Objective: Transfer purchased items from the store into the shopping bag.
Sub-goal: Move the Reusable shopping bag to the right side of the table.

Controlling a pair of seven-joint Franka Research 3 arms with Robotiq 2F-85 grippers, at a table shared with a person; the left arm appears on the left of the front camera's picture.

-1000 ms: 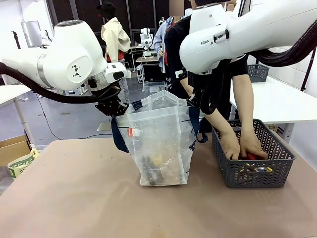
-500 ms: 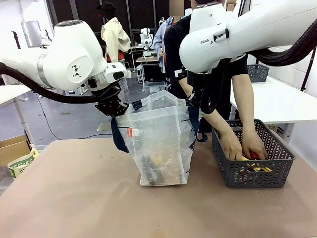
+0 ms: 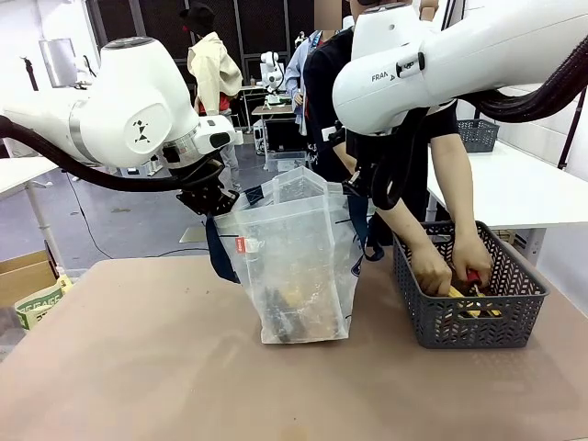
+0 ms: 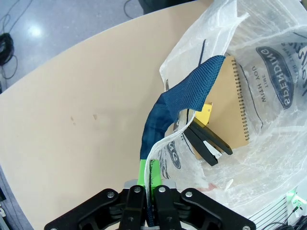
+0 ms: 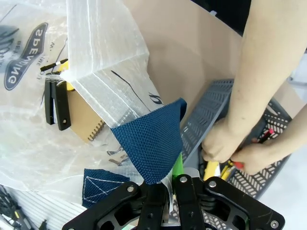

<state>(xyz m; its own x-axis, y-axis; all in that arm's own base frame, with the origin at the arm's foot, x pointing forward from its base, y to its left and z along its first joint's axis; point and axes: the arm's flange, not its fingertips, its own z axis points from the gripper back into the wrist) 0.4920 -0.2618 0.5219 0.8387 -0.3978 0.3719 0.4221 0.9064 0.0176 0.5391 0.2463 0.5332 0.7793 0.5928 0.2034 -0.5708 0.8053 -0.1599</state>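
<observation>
1. Shopping bag point(image 3: 294, 266): a translucent white tote, upright on the desk point(image 3: 138, 367), mouth spread open at the top. Every place below is given from this bag.
2. Left pincer point(image 4: 147, 167): at the bag's left top edge, clamped narrow on a navy strap point(image 4: 182, 96) with a fold of the plastic rim between the pads.
3. Right pincer point(image 5: 165, 172): at the bag's right top edge, likewise shut tight on the second strap point(image 5: 148, 143) and the rim beneath it.
4. Purchased items, already inside the bag: a spiral notebook point(image 4: 230, 110), a black clip-like piece point(image 4: 208, 141) and something yellow, all lying at the bottom.
5. Purchased items, outstanding: yellow and red goods in the grey basket point(image 3: 514, 303) just right of the bag. The person's hands point(image 3: 430, 271) are both down inside that basket, gathering.
6. Your step, as it reads: hold the mouth open while the person loads.
   - Set both pincers level and well apart, so the opening is wide and taut.
   - Do not pull upward enough to lift the bag's base off the desk.
   - The person reaches in from the bag's right, so give that side room.
7. Caution: thin plastic may slide from the pads. Trust the woven strap for grip, and avoid jerks when a load drops in.
</observation>
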